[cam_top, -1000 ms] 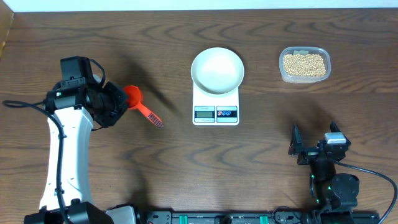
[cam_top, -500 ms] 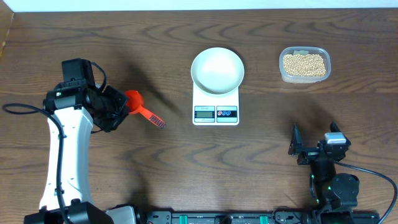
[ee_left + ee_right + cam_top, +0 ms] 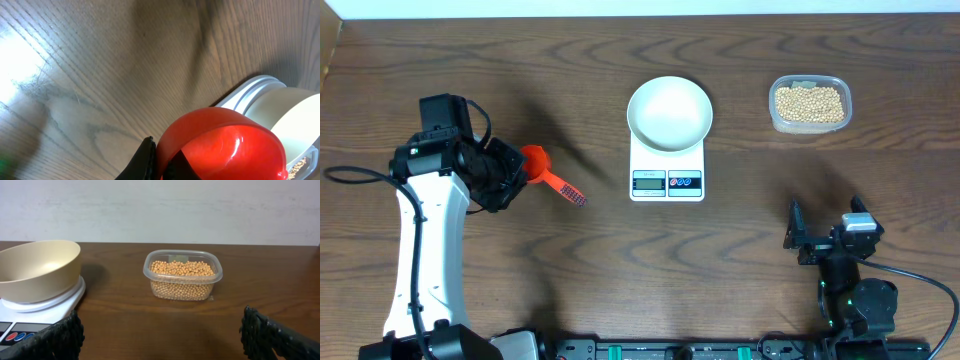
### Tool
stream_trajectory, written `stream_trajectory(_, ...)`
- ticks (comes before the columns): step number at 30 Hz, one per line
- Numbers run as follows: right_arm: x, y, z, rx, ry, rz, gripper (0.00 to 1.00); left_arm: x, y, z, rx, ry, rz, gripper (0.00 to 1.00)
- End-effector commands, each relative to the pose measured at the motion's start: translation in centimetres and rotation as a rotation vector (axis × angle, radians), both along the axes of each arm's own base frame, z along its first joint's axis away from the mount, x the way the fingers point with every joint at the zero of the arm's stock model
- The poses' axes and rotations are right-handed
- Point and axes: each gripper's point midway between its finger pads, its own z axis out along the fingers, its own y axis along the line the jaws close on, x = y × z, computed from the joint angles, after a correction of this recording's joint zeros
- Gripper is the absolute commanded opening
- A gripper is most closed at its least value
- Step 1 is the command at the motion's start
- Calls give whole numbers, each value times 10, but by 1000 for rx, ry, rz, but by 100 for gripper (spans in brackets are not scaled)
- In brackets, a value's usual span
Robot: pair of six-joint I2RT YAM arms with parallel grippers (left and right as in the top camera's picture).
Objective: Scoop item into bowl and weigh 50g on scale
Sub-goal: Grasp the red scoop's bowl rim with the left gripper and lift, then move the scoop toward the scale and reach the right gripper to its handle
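Left end effector (image 3: 515, 170) pinching red scoop (image 3: 534, 158); right end effector (image 3: 827, 225) spread. Bowl (image 3: 670, 112) on scale (image 3: 667, 181); beans (image 3: 809, 103) in tub (image 3: 773, 112).

Dark wood-grain tabletop (image 3: 620, 260) throughout. At left, a red plastic scoop (image 3: 552, 176), ribbed handle slanting toward the near right. At far right, a clear rounded-rectangular plastic tub (image 3: 771, 108), uncovered.

**Overhead view:** bright, even light on the dark brown wooden table (image 3: 620, 270). The picture is sharp throughout, and soft shadows fall beyond both arms.

**Left wrist view:** white glare lies on the wood at left and a broad shadow at upper right. The glossy red plastic scoop (image 3: 225, 145), close to the lens, is blurred and carries a highlight.

**Right wrist view:** the clear plastic tub (image 3: 218, 276) of small tan beans (image 3: 183, 270) is crisp. The right gripper (image 3: 161, 322) shows dark and soft at the lower corners.
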Motion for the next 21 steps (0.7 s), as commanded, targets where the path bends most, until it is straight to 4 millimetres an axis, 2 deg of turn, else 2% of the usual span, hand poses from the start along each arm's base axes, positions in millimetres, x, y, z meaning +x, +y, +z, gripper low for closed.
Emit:
stream_trajectory(1, -1, 8, 0, 21, -1, 44, 99, -3, 0, 2, -14, 22, 54, 7)
stream_trajectory(4, -1, 8, 0, 86, 4, 43, 99, -4, -2, 1, -29, 38, 89, 7)
stream_trajectory(10, -2, 22, -5, 313, 58, 101, 99, -2, -13, 2, -37, 37, 82, 7)
stream_trajectory(13, -4, 37, -11, 320, 102, 183, 99, 1, -18, 3, -43, 32, 90, 7)
stream_trajectory(18, -17, 75, -21, 345, 199, 412, 99, 8, -24, 5, -46, 5, 83, 7)
stream_trajectory(21, -20, 84, -22, 357, 241, 464, 99, 9, -27, 5, -52, 5, 92, 7)
